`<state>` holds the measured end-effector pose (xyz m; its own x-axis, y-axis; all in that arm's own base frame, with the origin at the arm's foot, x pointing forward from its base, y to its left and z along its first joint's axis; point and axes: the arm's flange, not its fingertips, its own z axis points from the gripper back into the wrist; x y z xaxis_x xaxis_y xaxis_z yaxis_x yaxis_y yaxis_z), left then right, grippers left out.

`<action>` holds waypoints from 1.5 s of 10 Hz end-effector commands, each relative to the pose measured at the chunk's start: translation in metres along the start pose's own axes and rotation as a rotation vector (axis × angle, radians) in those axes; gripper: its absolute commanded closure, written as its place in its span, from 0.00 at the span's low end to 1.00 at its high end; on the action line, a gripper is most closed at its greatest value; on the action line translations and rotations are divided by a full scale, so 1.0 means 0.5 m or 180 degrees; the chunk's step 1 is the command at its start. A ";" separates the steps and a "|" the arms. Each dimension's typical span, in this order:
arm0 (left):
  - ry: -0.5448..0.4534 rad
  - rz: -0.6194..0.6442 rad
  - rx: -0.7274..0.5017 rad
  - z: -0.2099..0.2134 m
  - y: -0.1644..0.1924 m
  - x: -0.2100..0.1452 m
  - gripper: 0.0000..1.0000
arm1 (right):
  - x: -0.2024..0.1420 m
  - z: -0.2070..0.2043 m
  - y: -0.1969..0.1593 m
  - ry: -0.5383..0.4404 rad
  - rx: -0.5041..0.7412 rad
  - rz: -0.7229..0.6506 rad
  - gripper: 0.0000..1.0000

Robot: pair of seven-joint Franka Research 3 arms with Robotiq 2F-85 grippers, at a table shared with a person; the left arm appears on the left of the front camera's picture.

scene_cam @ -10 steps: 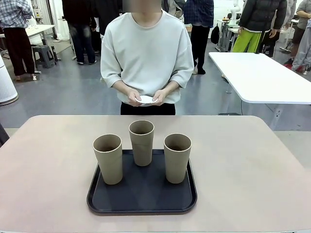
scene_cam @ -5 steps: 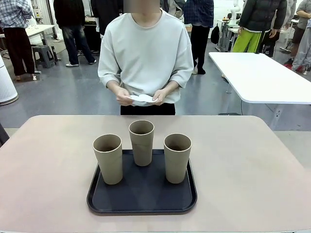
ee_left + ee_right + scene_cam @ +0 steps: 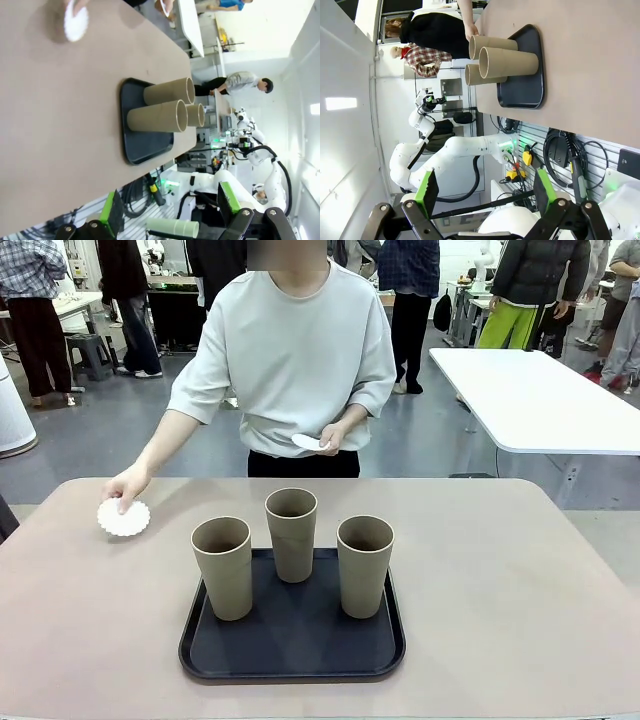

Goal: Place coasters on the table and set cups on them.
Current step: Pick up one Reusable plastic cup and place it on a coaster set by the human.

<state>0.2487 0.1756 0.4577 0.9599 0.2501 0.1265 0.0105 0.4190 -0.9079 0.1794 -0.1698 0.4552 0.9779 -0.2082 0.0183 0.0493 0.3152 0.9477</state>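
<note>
Three tan cups stand on a black tray: left, middle, right. On the table, left of the tray, lies one white lacy coaster under the person's fingertips. The person's other hand holds more coasters at the waist. The left wrist view has the coaster far off, the cups on the tray, and my left gripper open and off the table. My right gripper is open too, far from the cups.
A white table stands behind at the right. Several people walk in the background. The beige tabletop is bare to the right of the tray and in front of the person.
The person's hand has reached out from the waist and laid one coaster on the table left of the tray. The other hand keeps the rest. Cups and tray have not moved.
</note>
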 end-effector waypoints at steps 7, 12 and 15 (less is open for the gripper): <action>-0.0003 0.0024 -0.0004 0.000 0.001 -0.001 0.00 | 0.000 0.001 0.000 -0.0006 0.0014 0.0003 0.00; 0.0000 0.0000 0.0000 0.000 0.000 0.000 0.00 | 0.000 0.001 0.000 -0.0006 0.0014 0.0003 0.00; 0.0088 -0.0528 0.0824 -0.100 -0.076 0.097 0.00 | 0.000 0.001 0.000 -0.0006 0.0014 0.0003 0.00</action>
<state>0.2839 0.1428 0.4723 0.9612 0.1691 0.2180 0.0845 0.5718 -0.8160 0.1794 -0.1699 0.4553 0.9778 -0.2086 0.0181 0.0498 0.3155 0.9476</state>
